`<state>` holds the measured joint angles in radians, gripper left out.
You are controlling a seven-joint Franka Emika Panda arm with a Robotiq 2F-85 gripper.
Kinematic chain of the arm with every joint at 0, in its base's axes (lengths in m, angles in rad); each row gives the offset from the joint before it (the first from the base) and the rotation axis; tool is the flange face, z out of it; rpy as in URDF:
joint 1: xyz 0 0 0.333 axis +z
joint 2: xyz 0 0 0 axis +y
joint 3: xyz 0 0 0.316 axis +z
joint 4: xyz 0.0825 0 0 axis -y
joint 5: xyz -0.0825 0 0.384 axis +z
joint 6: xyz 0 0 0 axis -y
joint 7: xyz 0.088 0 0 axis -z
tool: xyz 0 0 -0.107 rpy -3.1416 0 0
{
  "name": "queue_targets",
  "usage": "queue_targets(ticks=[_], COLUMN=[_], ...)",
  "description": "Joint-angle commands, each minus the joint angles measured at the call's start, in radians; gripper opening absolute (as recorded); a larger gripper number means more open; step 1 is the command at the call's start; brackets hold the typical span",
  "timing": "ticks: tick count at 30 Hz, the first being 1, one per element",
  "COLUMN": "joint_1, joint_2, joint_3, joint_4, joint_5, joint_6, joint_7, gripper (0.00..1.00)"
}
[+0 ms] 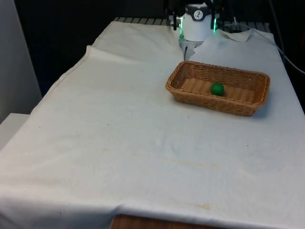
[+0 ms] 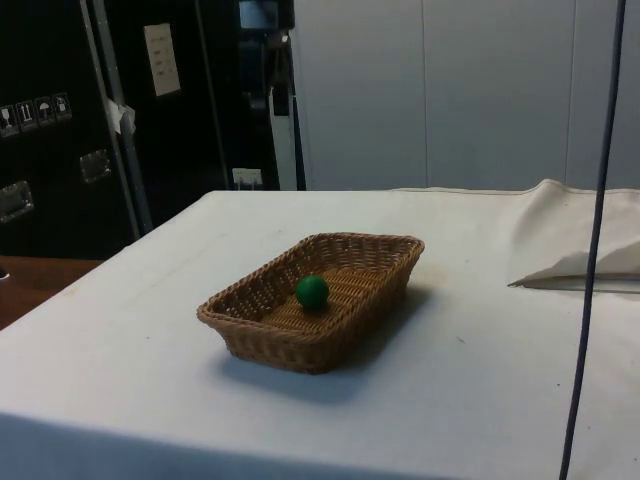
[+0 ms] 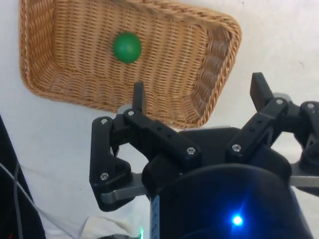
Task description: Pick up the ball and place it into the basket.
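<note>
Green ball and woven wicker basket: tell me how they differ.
The small green ball is round and smooth; the tan woven wicker basket is rectangular and ribbed. The ball is far smaller and lies inside the basket, which sits on the white cloth. Both are free of the open claw.

No readable text anywhere. Side view: pale paper sheet [image 2: 160, 58] stuck on dark cabinet [image 2: 60, 150], print too small to make out. Row of small white pictogram stickers [image 2: 35, 112] on cabinet further along, handling-symbol type, symbols can't be told. No brand or label visible on basket [image 2: 260, 335], ball [image 2: 312, 291] or surface [image 2: 130, 390].
</note>
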<state>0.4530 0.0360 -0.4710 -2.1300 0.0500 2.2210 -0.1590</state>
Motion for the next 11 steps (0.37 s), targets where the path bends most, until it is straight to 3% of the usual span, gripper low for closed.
queue_targets(ticks=[1, 11], joint_1=[-0.001, -0.003], joint_2=[-0.001, 0.001], joint_3=[-0.002, -0.007], joint_4=[0.007, 0.021], joint_5=[-0.010, 0.000], joint_6=[-0.017, -0.033], joint_7=[0.011, 0.023], gripper=[1.00, 1.00])
